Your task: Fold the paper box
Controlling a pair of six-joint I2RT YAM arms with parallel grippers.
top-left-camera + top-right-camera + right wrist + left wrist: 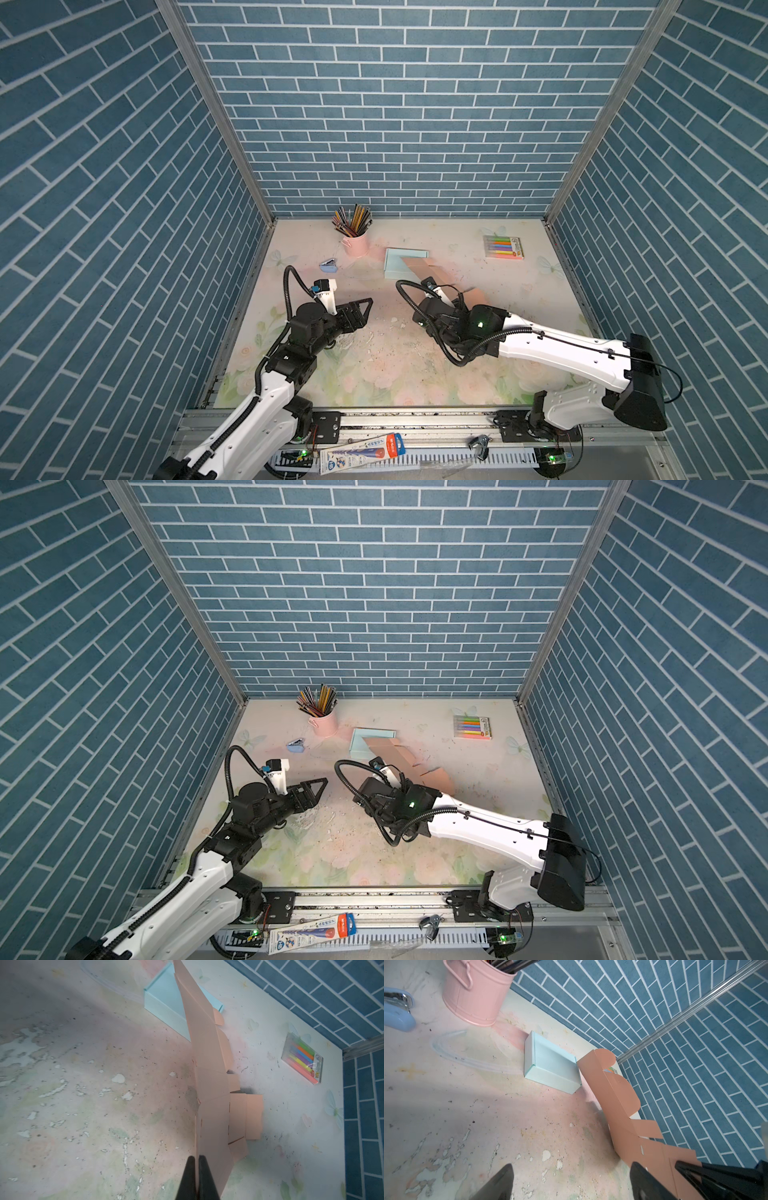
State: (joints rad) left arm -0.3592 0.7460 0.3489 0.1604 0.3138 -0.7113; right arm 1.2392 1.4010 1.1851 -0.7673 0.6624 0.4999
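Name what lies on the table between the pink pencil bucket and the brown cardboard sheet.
A light-blue box lies between the bucket and the sheet, seen in both top views.

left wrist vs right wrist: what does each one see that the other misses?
Left wrist only: pink pencil bucket, blue stapler, open left gripper. Right wrist only: marker pack in clear view, butterfly print on the table. Both: tan box blank pinched in the shut right gripper, light-blue box.
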